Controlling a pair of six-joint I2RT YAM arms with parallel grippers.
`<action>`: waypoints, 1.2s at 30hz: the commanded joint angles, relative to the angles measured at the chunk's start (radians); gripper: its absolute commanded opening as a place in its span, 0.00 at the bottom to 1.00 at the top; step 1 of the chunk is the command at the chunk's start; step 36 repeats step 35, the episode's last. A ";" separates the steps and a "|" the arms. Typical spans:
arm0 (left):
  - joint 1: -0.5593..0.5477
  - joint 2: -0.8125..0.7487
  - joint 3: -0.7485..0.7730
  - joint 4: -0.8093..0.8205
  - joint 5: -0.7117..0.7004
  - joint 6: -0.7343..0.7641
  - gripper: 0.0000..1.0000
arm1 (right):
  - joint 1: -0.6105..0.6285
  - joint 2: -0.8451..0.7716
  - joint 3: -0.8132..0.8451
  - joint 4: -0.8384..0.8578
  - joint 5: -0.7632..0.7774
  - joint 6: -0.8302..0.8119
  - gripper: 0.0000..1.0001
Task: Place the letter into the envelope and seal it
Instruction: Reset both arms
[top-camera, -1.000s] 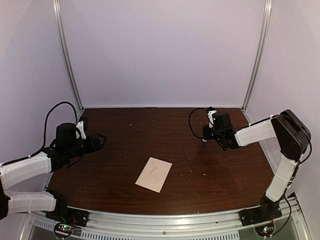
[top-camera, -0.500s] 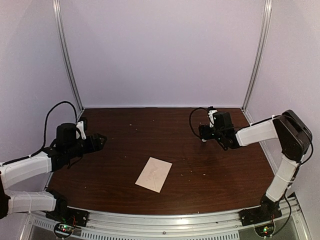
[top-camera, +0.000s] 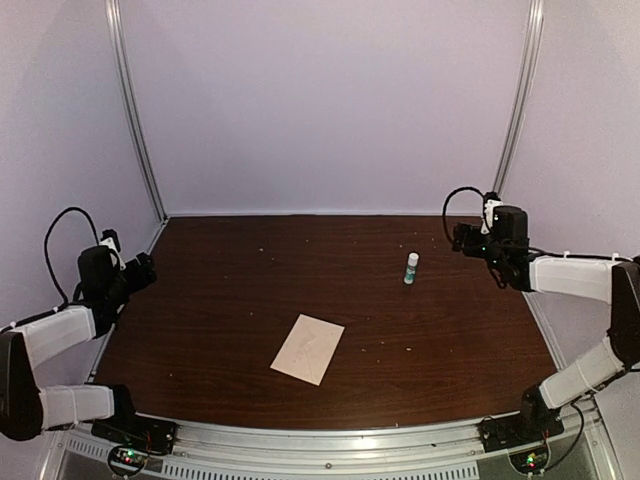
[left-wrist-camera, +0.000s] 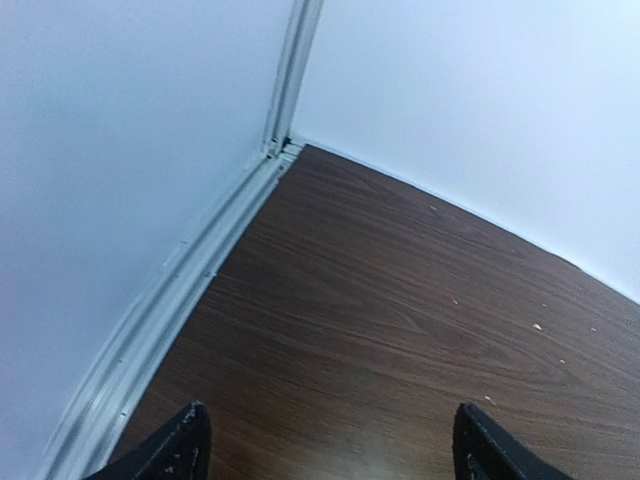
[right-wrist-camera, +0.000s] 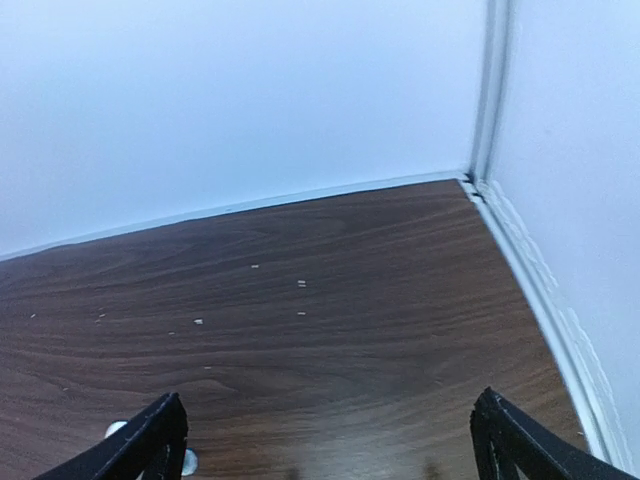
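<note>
The envelope (top-camera: 308, 348) lies flat on the brown table, near the front middle, a pale beige-pink rectangle with no flap standing up. The letter does not show in any view. My left gripper (top-camera: 143, 268) is drawn back at the table's left edge, far from the envelope; its wrist view shows both fingers (left-wrist-camera: 172, 452) wide apart over bare wood, so it (left-wrist-camera: 330, 455) is open and empty. My right gripper (top-camera: 462, 238) hovers at the back right, also open and empty (right-wrist-camera: 330, 450), its fingers (right-wrist-camera: 512, 442) spread wide.
A small white glue stick (top-camera: 411, 267) with a teal band stands upright on the table, left of the right gripper. A bit of it peeks past the right wrist's left finger (right-wrist-camera: 112, 430). Walls and metal corner posts (top-camera: 137, 120) close the table in.
The right gripper opened, left the glue stick standing and drew back to the right. The left arm pulled back to the left edge. The envelope did not move.
</note>
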 joint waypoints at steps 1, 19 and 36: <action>0.030 -0.002 -0.074 0.245 -0.095 0.120 0.85 | -0.143 -0.095 -0.106 0.036 -0.020 0.048 1.00; 0.025 0.432 -0.231 1.102 0.120 0.337 0.85 | -0.198 -0.013 -0.323 0.515 0.211 -0.048 1.00; -0.021 0.515 -0.184 1.083 0.118 0.397 0.98 | -0.178 0.117 -0.350 0.693 0.256 -0.098 1.00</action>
